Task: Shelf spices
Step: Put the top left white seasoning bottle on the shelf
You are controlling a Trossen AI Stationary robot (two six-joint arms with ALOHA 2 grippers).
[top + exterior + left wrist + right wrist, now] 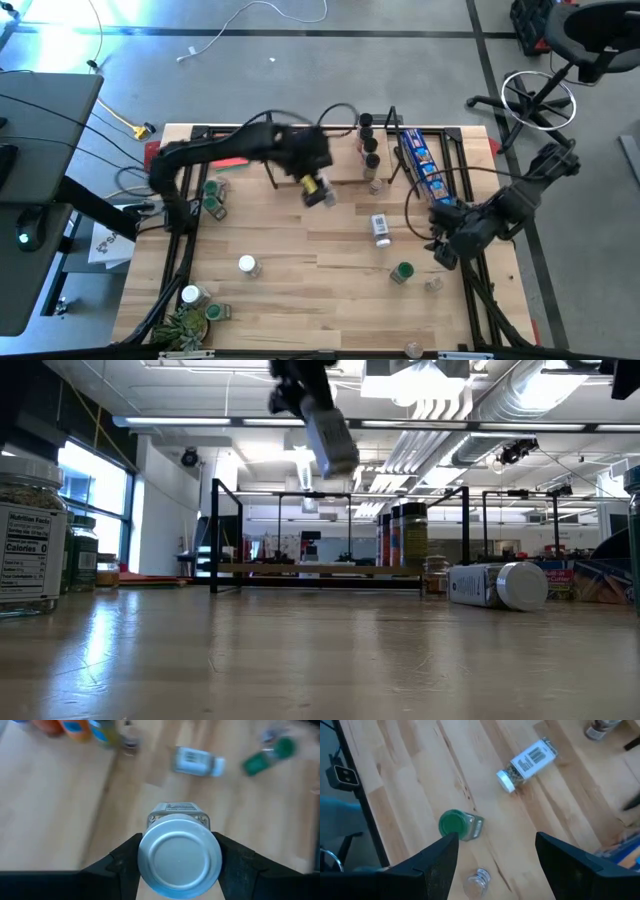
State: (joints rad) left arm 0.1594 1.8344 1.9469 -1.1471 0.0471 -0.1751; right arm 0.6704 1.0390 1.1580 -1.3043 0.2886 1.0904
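My left gripper point(318, 190) is over the table's middle, in front of the shelf point(345, 165), and is shut on a spice jar point(180, 855) with a pale lid. The low view shows this jar point(330, 442) high above the table. The shelf point(320, 570) carries a few dark-lidded jars point(370, 150) at its right end. My right gripper point(495, 855) hangs open at the table's right, above a green-lidded jar point(457, 826) and a small clear jar point(477, 881). A white-lidded jar point(381, 229) lies on its side between the arms. My left gripper pinches the jar at its lid end point(145, 851), one finger point(120, 862) on each of two opposite sides. The fingers slant down from above. The jar is lifted clear of the table and tilted, with its lid toward the wrist and its base pointing down and away.
More jars stand at the left point(213, 200), near the front point(247, 265) and at the front left corner point(192, 296) beside a potted plant point(185, 325). A blue packet point(425, 165) lies right of the shelf. Bare wood point(320, 290) lies at the front middle.
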